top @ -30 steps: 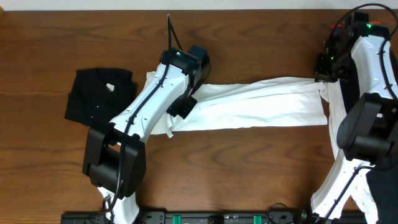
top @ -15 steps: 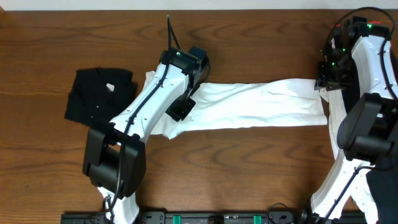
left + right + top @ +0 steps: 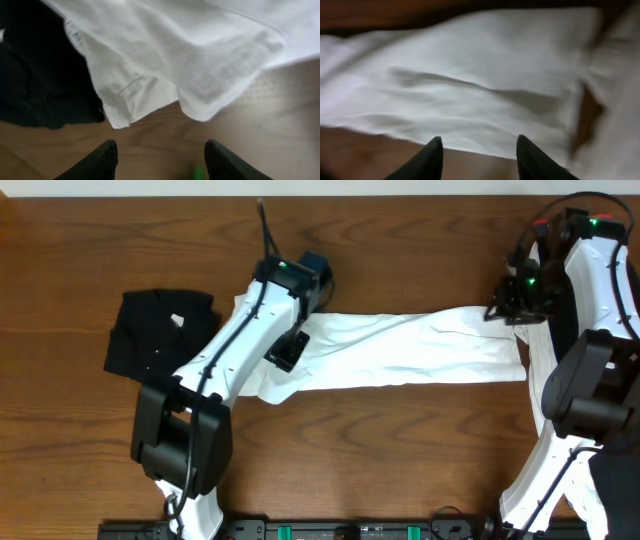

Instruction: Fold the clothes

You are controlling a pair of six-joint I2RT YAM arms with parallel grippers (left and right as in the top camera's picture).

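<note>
Now the white T-shirt (image 3: 400,350) lies long axis across mid-frame, left tool (image 3: 160,150) at its left end, right tool (image 3: 479,146) at its right, both open, empty.

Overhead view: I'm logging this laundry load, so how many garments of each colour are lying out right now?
White: 2, the white shirt, stretched out long in the middle, and another at the right edge.
Black: 2, the black garment, folded up at the left, and another at the right edge.
Total: 4
</note>
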